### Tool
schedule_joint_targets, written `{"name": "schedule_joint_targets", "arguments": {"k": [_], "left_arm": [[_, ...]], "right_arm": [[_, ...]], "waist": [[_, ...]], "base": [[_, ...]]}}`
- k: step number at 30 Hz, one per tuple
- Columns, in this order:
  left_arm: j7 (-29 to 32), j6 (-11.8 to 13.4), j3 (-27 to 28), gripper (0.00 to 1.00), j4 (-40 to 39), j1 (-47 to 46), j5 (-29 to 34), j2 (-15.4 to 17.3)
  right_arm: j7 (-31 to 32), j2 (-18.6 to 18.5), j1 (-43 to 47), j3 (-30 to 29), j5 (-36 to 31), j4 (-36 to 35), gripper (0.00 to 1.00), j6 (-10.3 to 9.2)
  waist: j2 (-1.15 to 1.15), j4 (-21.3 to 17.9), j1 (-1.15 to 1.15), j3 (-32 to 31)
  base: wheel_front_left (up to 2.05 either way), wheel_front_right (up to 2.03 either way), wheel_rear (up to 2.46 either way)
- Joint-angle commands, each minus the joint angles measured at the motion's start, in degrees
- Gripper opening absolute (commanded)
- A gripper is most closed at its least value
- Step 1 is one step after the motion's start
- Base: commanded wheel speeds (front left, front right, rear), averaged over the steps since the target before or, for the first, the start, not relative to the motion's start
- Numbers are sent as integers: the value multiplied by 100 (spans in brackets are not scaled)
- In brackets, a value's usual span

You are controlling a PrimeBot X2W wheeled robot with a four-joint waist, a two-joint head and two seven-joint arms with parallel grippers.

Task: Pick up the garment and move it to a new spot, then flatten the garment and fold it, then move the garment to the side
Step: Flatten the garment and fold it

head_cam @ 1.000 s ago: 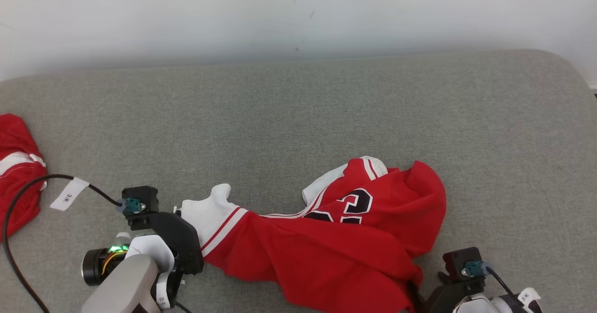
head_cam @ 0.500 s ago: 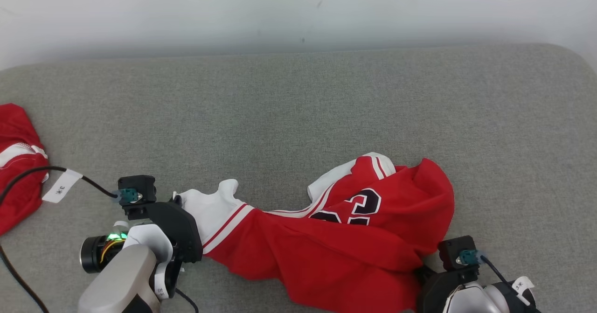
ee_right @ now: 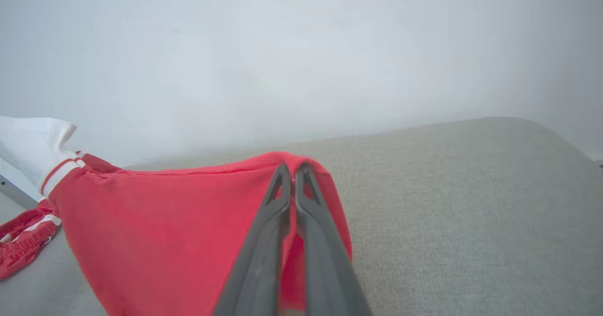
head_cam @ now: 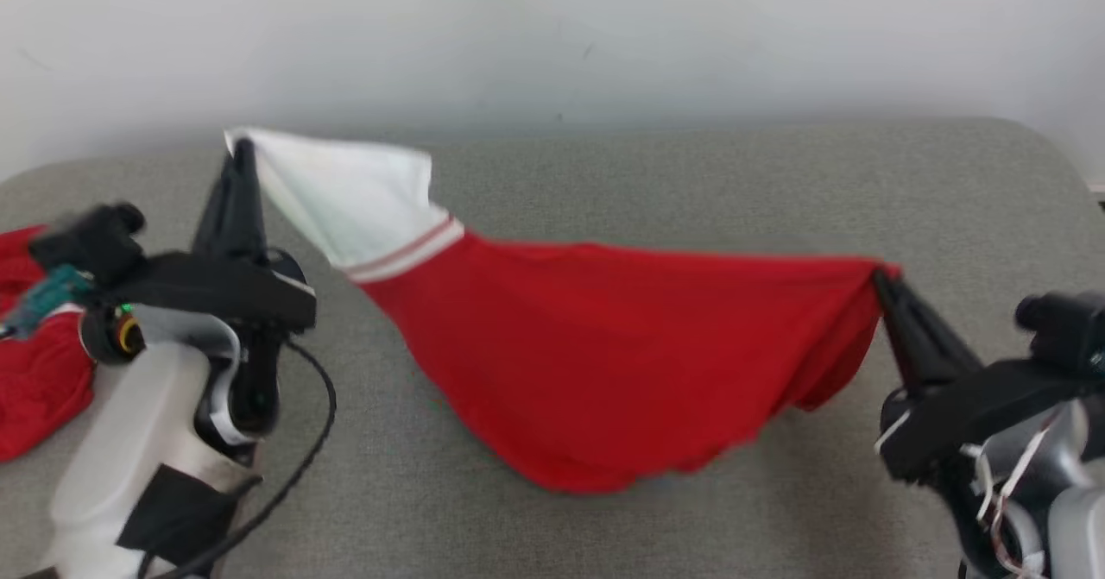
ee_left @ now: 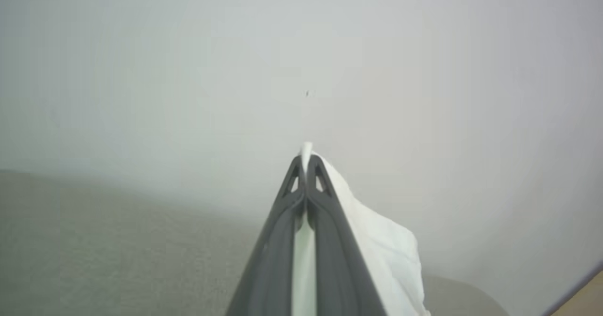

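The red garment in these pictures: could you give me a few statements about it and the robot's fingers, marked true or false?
1. Both arms hold the garment up, stretched between them. True.
2. The left fingers pinch its red part. False: they pinch the white part.
3. The right fingers are shut on red cloth. True.
4. It hangs over a wooden table. False: the surface below is a grey cushion.
5. Another red cloth lies at the cushion's left end. True.
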Motion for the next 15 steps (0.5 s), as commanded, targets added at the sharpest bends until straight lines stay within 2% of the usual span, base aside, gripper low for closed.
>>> {"name": "schedule_joint_targets", "arguments": {"k": [1, 8, 11, 15], "left_arm": [[-49, -39, 150, 0, -277, -39, -95, 2], [-38, -119, 637, 0, -1175, -349, -369, 27], [-46, -69, 1044, 0, -1394, -682, -644, 26], [214, 61, 1366, 0, -1499, -1445, -851, 277]], "right_arm": [[83, -76, -175, -7, 108, -125, 0, -13], [341, -502, -1044, -2, 274, -193, 0, -13], [318, -522, -1726, 90, 292, -56, 0, -13], [-16, -393, -2970, 148, 258, 311, 0, -13]], "waist": [[0, -101, 0, -93], [0, -221, 0, -125], [0, -358, 0, 80], [0, -589, 0, 520]], "base": [[0, 0, 0], [0, 0, 0], [0, 0, 0], [0, 0, 0]]}}
